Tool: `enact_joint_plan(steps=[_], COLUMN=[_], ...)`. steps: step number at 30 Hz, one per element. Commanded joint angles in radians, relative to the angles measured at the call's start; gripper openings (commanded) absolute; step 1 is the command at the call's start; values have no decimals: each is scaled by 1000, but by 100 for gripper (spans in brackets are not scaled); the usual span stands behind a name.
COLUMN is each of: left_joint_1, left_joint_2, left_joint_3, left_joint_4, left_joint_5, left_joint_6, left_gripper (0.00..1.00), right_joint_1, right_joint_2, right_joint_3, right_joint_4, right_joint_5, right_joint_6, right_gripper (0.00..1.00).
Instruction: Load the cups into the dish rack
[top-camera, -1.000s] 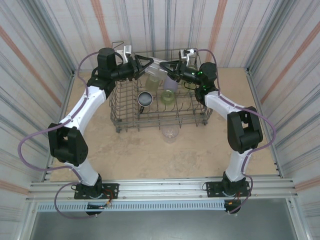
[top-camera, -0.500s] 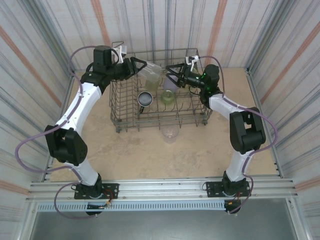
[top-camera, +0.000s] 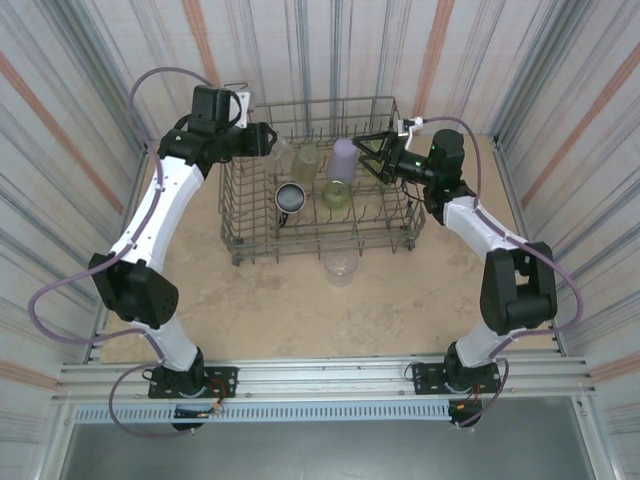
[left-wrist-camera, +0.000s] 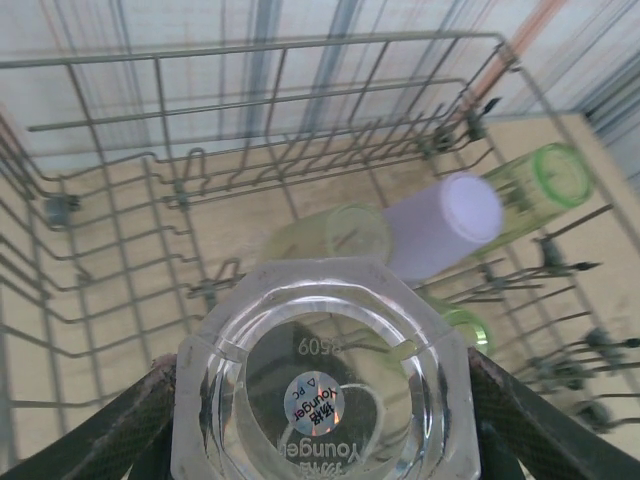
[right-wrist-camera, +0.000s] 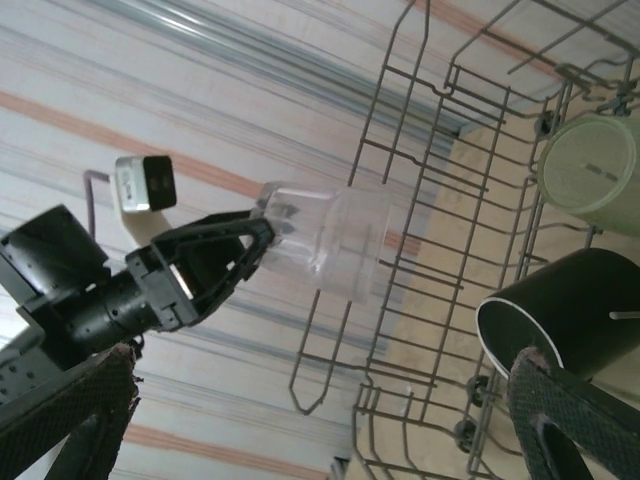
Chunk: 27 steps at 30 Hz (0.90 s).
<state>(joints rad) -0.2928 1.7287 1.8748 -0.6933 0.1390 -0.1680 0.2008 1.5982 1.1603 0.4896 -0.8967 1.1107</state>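
Left gripper (top-camera: 268, 140), upper left of frame, grasping clear cup (left-wrist-camera: 325, 385) over dish rack (top-camera: 300, 241); right gripper (top-camera: 362, 155), upper right, spread wide, released, beside lavender cup (top-camera: 343, 160).

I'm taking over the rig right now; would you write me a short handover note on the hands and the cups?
Left hand: shut on a clear cup, at the rear left of the dish rack.
Right hand: open, empty, beside the lavender cup.
Done: lavender cup, dark cup and yellow-green cups are in the rack.
Left: set down the held cup, then load the second clear cup, which stands on the table in front of the rack.
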Motion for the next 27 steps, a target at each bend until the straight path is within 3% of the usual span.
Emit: enact_joint_plan(steps=[1, 18, 27], left_joint_1=[-11, -74, -106], left_joint_2=[33, 108, 41], left_joint_3=[41, 11, -85], left_joint_4=[-65, -100, -121], left_joint_5=[-154, -367, -362], left_joint_6=[137, 274, 259], left_gripper=[0, 0, 0], right_joint_1=[-3, -26, -26], right_joint_2=[-82, -184, -190], right_joint_3=[2, -54, -74], right_joint_4=[-191, -312, -312], right_joint_5=[30, 41, 38], right_joint_6=[-182, -259, -258], right_gripper=[99, 99, 99])
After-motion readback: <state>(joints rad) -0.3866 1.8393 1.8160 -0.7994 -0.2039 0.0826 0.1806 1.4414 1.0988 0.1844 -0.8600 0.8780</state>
